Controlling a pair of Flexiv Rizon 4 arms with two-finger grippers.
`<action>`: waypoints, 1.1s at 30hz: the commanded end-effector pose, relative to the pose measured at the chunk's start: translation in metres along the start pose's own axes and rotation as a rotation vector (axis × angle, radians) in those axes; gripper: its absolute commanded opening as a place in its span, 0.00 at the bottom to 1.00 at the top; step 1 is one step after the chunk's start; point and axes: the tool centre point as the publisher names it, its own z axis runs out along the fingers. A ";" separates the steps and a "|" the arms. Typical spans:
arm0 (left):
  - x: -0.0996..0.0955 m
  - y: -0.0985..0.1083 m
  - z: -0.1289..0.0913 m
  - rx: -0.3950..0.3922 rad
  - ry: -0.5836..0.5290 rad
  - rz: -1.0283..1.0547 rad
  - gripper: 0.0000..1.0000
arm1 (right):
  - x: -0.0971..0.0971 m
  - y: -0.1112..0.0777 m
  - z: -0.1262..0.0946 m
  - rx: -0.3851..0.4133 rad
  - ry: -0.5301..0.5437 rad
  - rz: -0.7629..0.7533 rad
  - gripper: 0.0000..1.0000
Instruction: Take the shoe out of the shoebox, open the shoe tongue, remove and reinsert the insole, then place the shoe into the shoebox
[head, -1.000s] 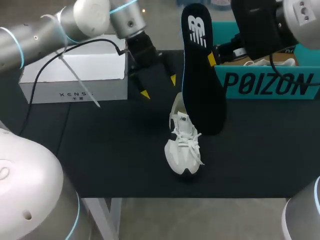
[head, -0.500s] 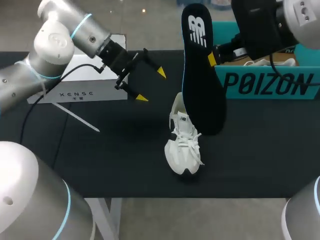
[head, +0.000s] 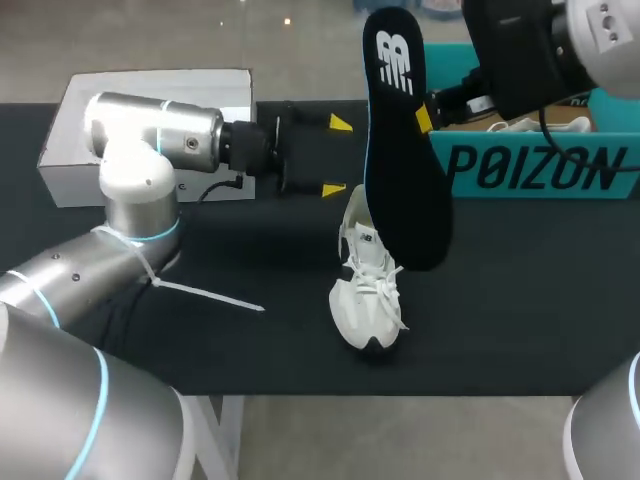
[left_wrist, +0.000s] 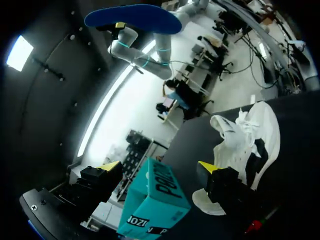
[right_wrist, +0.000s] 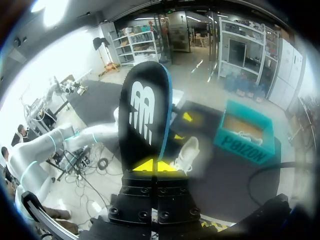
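Note:
A white sneaker (head: 368, 285) lies on the black table, toe toward the front edge. Above its heel hangs the black, blue-edged insole (head: 400, 150), standing upright with my right gripper (head: 424, 118) shut on its edge. In the right wrist view the insole (right_wrist: 145, 112) rises from my right gripper (right_wrist: 152, 166), with the sneaker (right_wrist: 185, 152) beyond it. My left gripper (head: 337, 156) is open and empty, pointing sideways just left of the insole and above the sneaker's heel. In the left wrist view the sneaker (left_wrist: 245, 142) lies beside my left gripper (left_wrist: 158, 165).
The teal shoebox (head: 530, 165) stands open at the back right, with a white shoe inside. A white box (head: 150, 110) sits at the back left, behind my left arm. A white zip tie (head: 200, 293) sticks out from that arm over the table.
My left arm has swung round and turned, so its open gripper now points right toward the insole. The right arm, the insole and the sneaker have stayed put.

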 end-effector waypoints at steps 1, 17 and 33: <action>-0.007 0.007 0.026 -0.017 -0.308 0.016 1.00 | 0.000 0.002 0.001 0.005 -0.001 0.001 0.00; -0.024 0.010 0.050 -0.200 -0.210 0.115 1.00 | 0.000 0.002 0.001 0.005 -0.001 0.001 0.00; -0.036 0.019 0.040 -0.104 -0.013 0.121 1.00 | 0.000 0.002 0.001 0.005 -0.001 0.001 0.00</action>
